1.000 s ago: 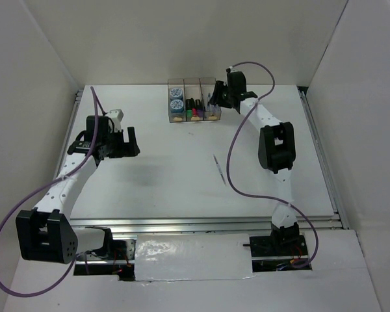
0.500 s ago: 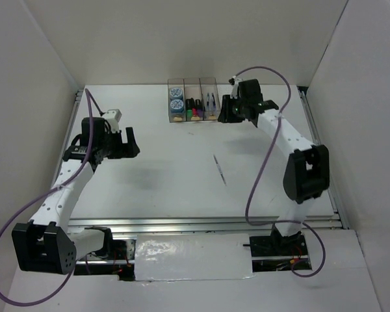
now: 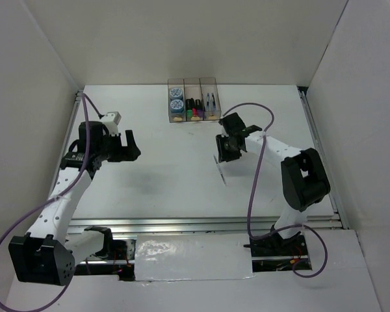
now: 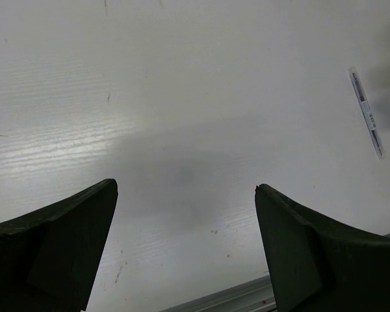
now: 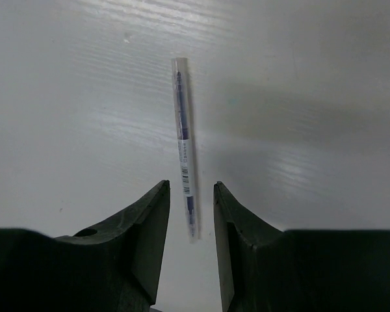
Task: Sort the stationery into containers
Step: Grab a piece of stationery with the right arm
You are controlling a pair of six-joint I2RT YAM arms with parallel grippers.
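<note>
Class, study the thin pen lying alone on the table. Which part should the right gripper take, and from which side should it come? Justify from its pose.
Probably mid-barrel, from straight above. The pen lies flat on the table, so only its long sides are free. The right gripper, open over its near end, should pinch across the thin width.

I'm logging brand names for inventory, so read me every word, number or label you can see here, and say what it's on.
No text here can be read.
pen: a printed strip with dark marks on its clear barrel, too small and blurred to read.
tape rolls: pale markings on top, too small to tell whether they are text.
</note>
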